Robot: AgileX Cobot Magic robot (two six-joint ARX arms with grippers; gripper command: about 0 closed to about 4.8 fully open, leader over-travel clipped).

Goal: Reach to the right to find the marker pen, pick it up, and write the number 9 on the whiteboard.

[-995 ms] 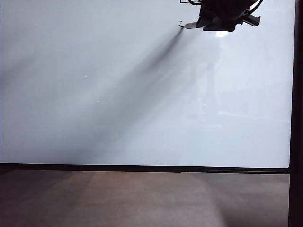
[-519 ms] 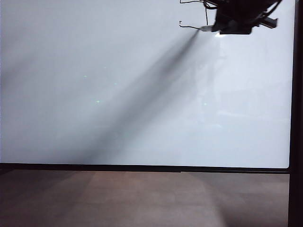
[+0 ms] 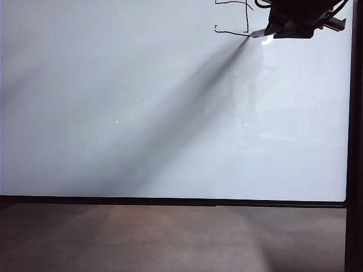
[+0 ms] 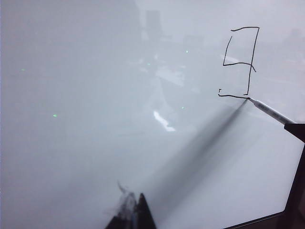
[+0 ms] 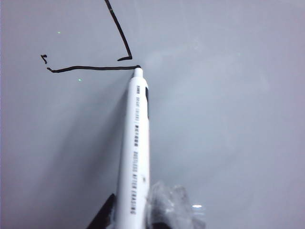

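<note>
Glossy white, the whiteboard [image 3: 170, 113] fills nearly every view, edged by a thin black frame, with brown-grey floor [image 3: 170, 238] beyond its near edge. At its far right corner the right end effector [image 3: 271, 31] is clenched on the marker pen [image 5: 136, 143], whose tip touches the board at the end of the bottom stroke of the number 9 [image 4: 240, 62]. Only the dark finger ends of the left end effector [image 4: 133, 214] show, close together over bare board; its state I cannot tell.
</note>
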